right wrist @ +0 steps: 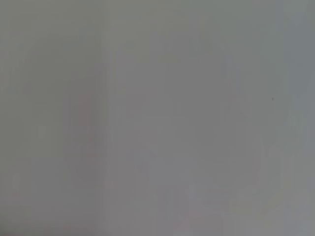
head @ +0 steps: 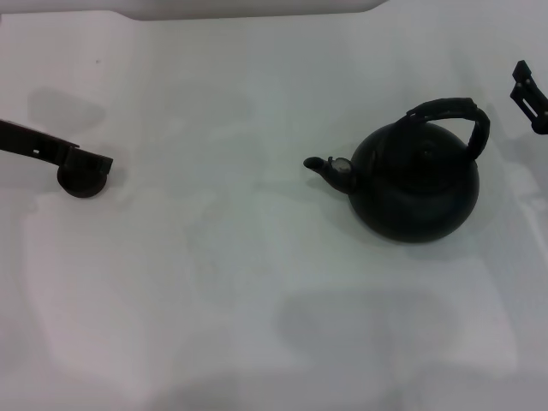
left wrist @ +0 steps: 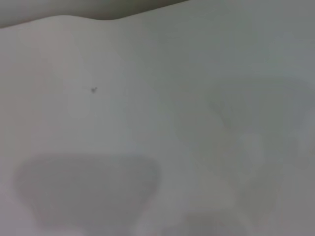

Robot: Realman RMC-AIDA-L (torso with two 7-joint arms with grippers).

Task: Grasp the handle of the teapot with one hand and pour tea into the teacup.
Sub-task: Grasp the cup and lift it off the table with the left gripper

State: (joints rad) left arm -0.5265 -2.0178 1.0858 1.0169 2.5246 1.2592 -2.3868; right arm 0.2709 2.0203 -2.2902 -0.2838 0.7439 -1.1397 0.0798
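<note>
Teapot [head: 417,190] upright, spout toward teacup [head: 82,178] under left gripper [head: 86,161]; right gripper [head: 531,96] beside handle [head: 454,116]; jaw states unclear.

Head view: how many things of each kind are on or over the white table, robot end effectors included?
teapot: 1, black
teacup: 1, dark, far left
End effectors: 2, the left end effector at the teacup, the right end effector at the right edge
Total: 4

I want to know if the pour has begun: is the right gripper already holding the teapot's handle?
No. In the head view the right gripper sits at the far right edge, apart from the handle of the teapot, which stands upright on the table.
</note>
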